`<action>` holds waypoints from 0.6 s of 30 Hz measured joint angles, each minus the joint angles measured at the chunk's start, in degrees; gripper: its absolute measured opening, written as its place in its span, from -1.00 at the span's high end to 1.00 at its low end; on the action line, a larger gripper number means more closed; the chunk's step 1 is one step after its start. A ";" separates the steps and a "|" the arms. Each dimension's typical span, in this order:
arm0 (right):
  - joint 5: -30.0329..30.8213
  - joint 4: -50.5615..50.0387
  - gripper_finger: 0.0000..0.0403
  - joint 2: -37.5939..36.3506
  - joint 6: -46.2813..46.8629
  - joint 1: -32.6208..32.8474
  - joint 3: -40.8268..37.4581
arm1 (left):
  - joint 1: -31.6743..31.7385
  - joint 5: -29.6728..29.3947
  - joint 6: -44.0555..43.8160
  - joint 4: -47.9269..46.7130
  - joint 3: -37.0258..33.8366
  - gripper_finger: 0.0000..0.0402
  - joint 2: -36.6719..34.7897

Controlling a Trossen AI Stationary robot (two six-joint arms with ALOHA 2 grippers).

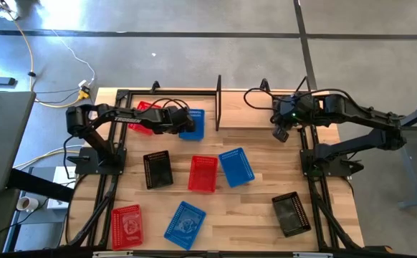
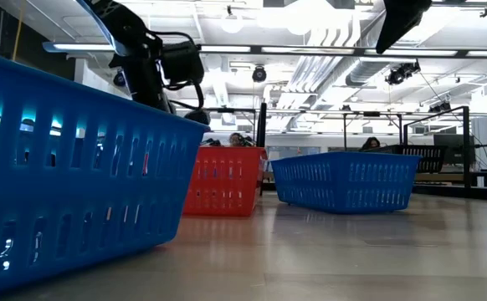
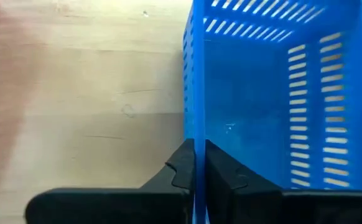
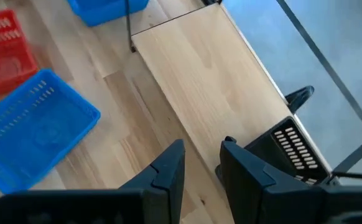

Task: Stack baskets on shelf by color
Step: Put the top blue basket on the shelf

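My left gripper [image 1: 182,120] is at the far left of the table, shut on a blue basket [image 1: 194,123] beside the black wire shelf's upright [image 1: 218,100]. A red basket [image 1: 144,115] lies under the left arm. Loose on the table are black [image 1: 157,170], red [image 1: 203,173] and blue [image 1: 236,166] baskets mid-table, and red [image 1: 127,226], blue [image 1: 185,223] and black [image 1: 291,213] ones nearer the front. My right gripper [image 4: 203,163] is open above the far right of the table, touching nothing. My left gripper pinches the blue basket's left side wall [image 3: 194,124], with one finger [image 3: 221,167] inside the basket and the other [image 3: 181,169] outside. The fingers come slanting down from the table's left. Whether the basket's bottom is on the table, I cannot tell.
Black arm-mount frames run along the table's left [image 1: 112,165] and right [image 1: 312,168] sides. In the low view a blue basket [image 2: 68,176] fills the near left, with a red [image 2: 225,180] and a blue [image 2: 346,180] one behind. A black slotted thing [image 4: 293,149] lies under the right gripper.
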 joint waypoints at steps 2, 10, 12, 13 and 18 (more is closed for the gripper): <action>-1.46 0.05 0.56 0.00 -1.74 0.00 0.00 | -0.38 -0.07 -0.13 0.03 0.00 0.96 -0.66; -10.53 5.23 0.56 0.00 -9.30 0.00 0.00 | -1.55 -3.13 -0.25 -2.01 0.00 0.99 -6.18; -12.44 6.80 0.56 0.00 -10.44 0.01 0.00 | -1.84 -4.26 0.07 -2.70 0.00 0.99 -8.08; -13.30 7.58 0.56 0.00 -10.85 0.00 0.00 | -1.89 -4.55 0.30 -3.34 0.00 0.99 -9.15; -17.70 10.83 0.56 0.00 -12.66 0.00 0.00 | -2.64 -5.26 3.19 -3.28 0.00 0.99 -14.61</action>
